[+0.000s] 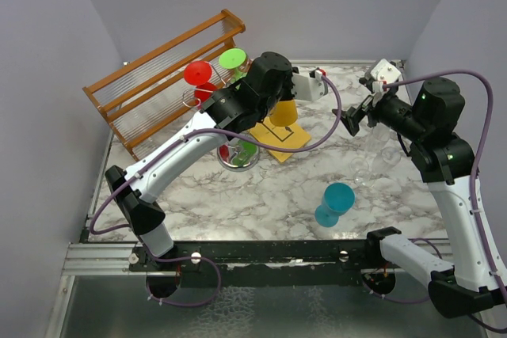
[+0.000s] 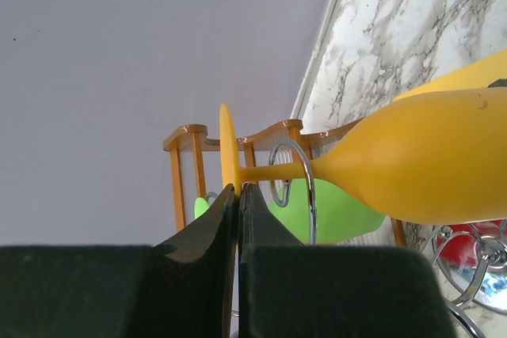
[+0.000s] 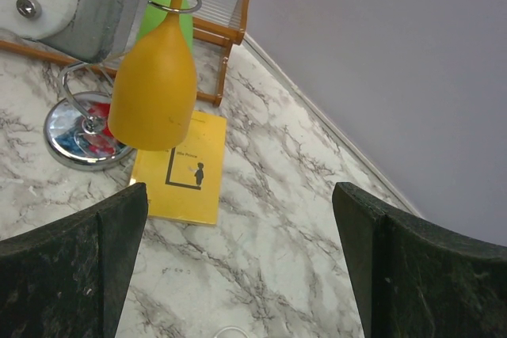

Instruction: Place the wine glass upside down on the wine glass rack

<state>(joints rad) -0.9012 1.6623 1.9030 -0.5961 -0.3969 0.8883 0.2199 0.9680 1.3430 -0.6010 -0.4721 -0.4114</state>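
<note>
A yellow wine glass (image 2: 428,165) hangs upside down, its stem inside a wire loop (image 2: 303,187) of the silver wine glass rack (image 1: 238,157). My left gripper (image 2: 238,192) is shut on the rim of the glass's round foot (image 2: 226,144). The right wrist view shows the yellow glass (image 3: 154,85) bowl-down below a rack ring (image 3: 176,1), above the rack's shiny round base (image 3: 75,136). A red glass (image 1: 198,74) and a green glass (image 1: 232,58) also hang on the rack. My right gripper (image 3: 238,275) is open and empty over the marble, right of the rack.
A brown wooden slatted rack (image 1: 154,81) stands at the back left. A yellow booklet (image 1: 281,138) lies under the yellow glass. A teal glass (image 1: 334,203) stands near the front edge. Grey walls close in the marble table (image 1: 261,195).
</note>
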